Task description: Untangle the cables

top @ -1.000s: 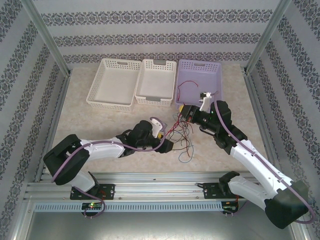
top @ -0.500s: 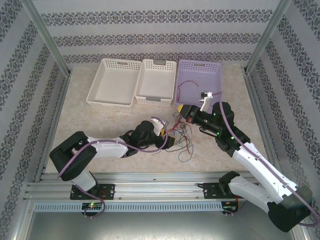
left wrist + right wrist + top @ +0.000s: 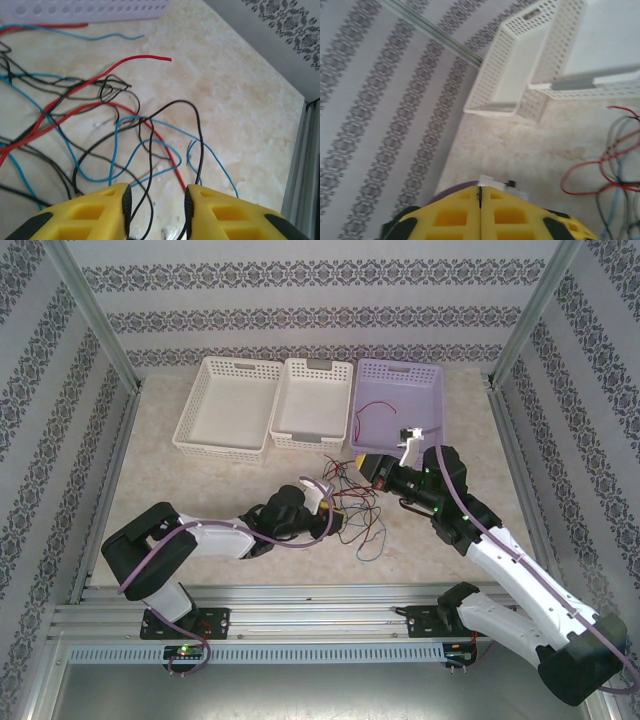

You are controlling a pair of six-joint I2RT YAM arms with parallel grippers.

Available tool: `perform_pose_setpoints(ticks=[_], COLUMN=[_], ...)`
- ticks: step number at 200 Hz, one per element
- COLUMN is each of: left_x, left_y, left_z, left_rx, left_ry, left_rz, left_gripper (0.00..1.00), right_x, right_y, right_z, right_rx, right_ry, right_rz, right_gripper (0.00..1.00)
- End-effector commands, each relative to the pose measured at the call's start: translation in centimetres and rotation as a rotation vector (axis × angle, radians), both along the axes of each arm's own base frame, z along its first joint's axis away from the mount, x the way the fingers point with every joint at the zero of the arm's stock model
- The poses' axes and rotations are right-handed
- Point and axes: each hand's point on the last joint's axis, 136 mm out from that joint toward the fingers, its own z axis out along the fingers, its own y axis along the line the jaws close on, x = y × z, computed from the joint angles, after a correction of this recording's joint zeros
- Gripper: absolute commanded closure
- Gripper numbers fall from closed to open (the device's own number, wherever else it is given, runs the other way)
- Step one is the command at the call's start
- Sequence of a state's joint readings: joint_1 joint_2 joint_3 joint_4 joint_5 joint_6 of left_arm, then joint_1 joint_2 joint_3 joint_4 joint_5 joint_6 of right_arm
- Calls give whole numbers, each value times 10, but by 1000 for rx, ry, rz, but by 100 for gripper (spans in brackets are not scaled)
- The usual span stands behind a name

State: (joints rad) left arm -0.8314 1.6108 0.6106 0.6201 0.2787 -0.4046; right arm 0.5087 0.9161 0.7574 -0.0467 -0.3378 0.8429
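A: On the tabletop [image 3: 200, 490], just in front of the lilac basket [image 3: 432, 390] and between the two arms, the cables [image 3: 352, 505] are seen in a loose heap, with red, blue and black strands crossed over one another. One red strand [image 3: 377, 406] is lying inside the basket.

B: How are the fingers found?

A: The left fingers [image 3: 117, 200] are held apart, low over the heap. A black strand [image 3: 151, 180] runs through the gap without being pinched. The right fingers [image 3: 470, 210] are clenched tight at the heap's basket side. Nothing is caught between them.

B: How might the cables be expected to handle?

A: They are judged very light and bendy, with enough stiffness to hold a shape. If one is pulled, its neighbours are likely to be dragged along wherever loops are crossed. The thin sheath may slip through a slack pinch.

B: Where should hold be taken?

A: A free end would be preferred, such as the red tip [image 3: 167, 59] lying clear at the heap's edge. There a single strand can be pinched alone and drawn outward. The crowded middle is best avoided, since several strands would be gathered at once.
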Motion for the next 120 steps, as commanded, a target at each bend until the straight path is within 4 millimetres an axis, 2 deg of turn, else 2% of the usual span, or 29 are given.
perform_pose_setpoints(ticks=[1,35,47,66,93,120], left_x=[-8,-6,-1,10,25,35], left_y=[5,30,40,57,80,92], left_z=[3,3,5,8,-2,-17], left_rx=[4,108,147,191,260,341], left_ry=[-5,-39,-52,-63,-4,60], left_rz=[6,63,103,178,259,301], left_gripper=[59,48,43,35,34,34], right_x=[-2,-8,-10,-14,-19,-23], right_y=[-12,-24,-31,-28,-8,9], right_z=[-51,-105,-125,-150,-159,-167], right_rx=[-158,-308,-375,-403,-418,-457], right_ry=[76,171,213,256,248,234], right_rz=[-29,-49,-67,-54,6,59], right_gripper=[86,71,61,56,54,52])
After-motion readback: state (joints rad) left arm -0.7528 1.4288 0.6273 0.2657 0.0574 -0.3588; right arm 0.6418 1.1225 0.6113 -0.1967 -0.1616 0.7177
